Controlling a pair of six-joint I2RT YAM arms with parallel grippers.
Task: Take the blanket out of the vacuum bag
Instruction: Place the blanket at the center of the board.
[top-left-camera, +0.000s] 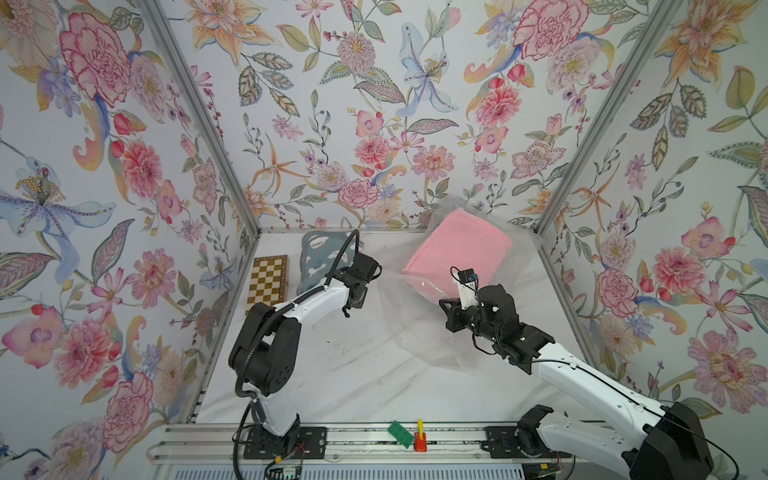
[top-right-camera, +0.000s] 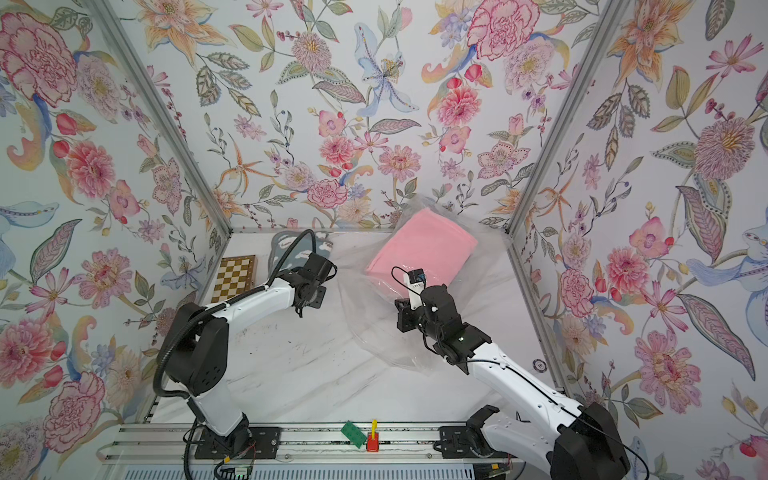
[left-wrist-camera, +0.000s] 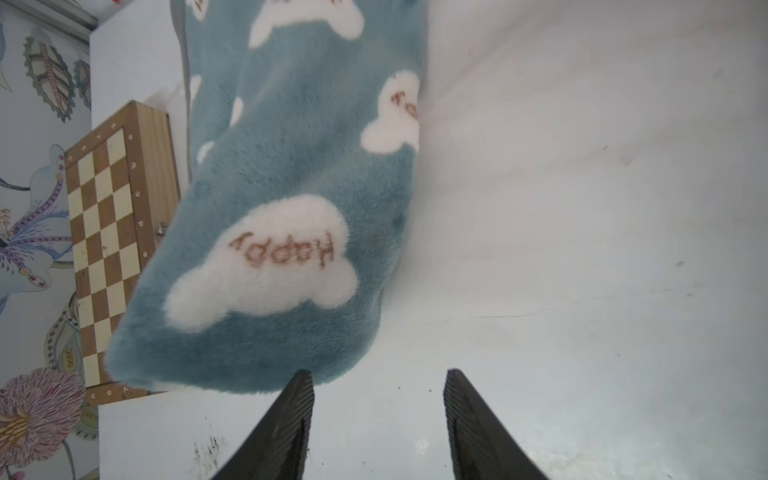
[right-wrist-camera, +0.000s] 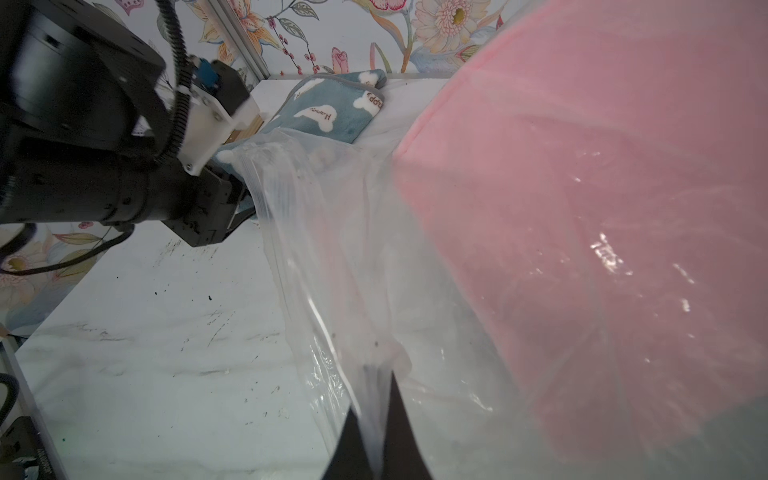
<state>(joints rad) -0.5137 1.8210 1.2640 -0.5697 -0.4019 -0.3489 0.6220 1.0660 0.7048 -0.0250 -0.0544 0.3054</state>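
Note:
A folded pink blanket (top-left-camera: 457, 253) (top-right-camera: 424, 245) lies at the back right inside the clear vacuum bag (top-left-camera: 415, 328) (top-right-camera: 374, 332), tilted up toward the back wall. In the right wrist view the pink blanket (right-wrist-camera: 602, 166) shows through the glossy film of the vacuum bag (right-wrist-camera: 332, 249). My right gripper (right-wrist-camera: 374, 395) is shut on a pinch of that film at the bag's near side, and its fingers are hidden in both top views. My left gripper (left-wrist-camera: 378, 374) (top-left-camera: 353, 299) hovers open just left of the bag, with nothing between its fingers. The film's edge rises close beside it.
A blue blanket with white clouds (top-left-camera: 322, 257) (left-wrist-camera: 291, 166) lies outside the bag at the back left, next to a wooden chessboard (top-left-camera: 268, 280) (left-wrist-camera: 108, 232). Flowered walls close in three sides. A green piece (top-left-camera: 401, 434) and a red and yellow thing (top-left-camera: 419, 440) sit on the front rail.

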